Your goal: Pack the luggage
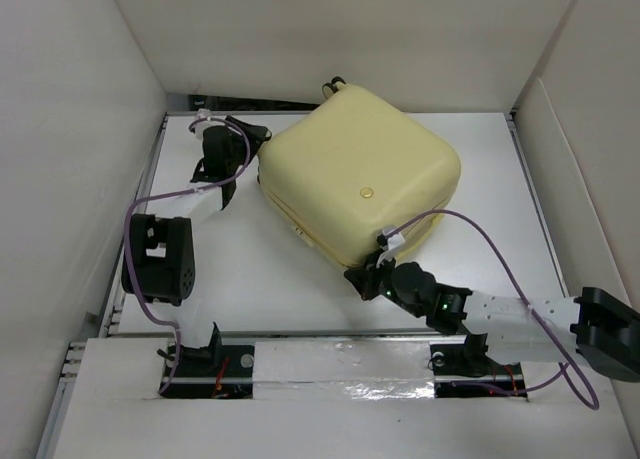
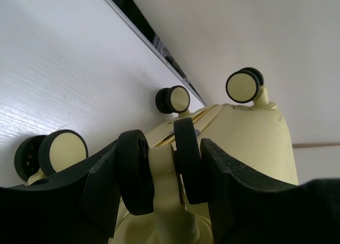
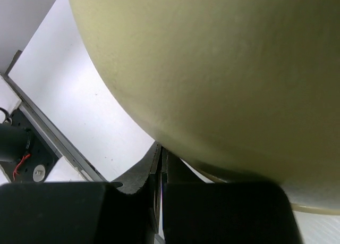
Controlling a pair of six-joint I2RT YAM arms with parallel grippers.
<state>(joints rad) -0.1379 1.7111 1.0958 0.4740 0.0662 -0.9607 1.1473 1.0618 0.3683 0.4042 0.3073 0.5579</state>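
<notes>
The luggage point(image 1: 360, 169), a closed pale yellow hard shell, lies flat and turned at an angle on the white table point(image 1: 250, 279). My left gripper point(image 1: 250, 144) is at its far left corner. In the left wrist view both fingers press on a double black wheel point(image 2: 186, 159) of the luggage point(image 2: 249, 143), so the left gripper point(image 2: 160, 148) is shut on it. Three other cream-faced wheels point(image 2: 243, 86) show around it. My right gripper point(image 1: 365, 279) is shut, with its tips point(image 3: 162, 153) against the underside of the shell's point(image 3: 223, 68) near corner.
White walls box in the table on the left, back and right. A dark rail point(image 2: 159, 42) runs along the back edge. Purple cables point(image 1: 500, 249) loop over both arms. The arm bases point(image 1: 200, 354) stand at the near edge.
</notes>
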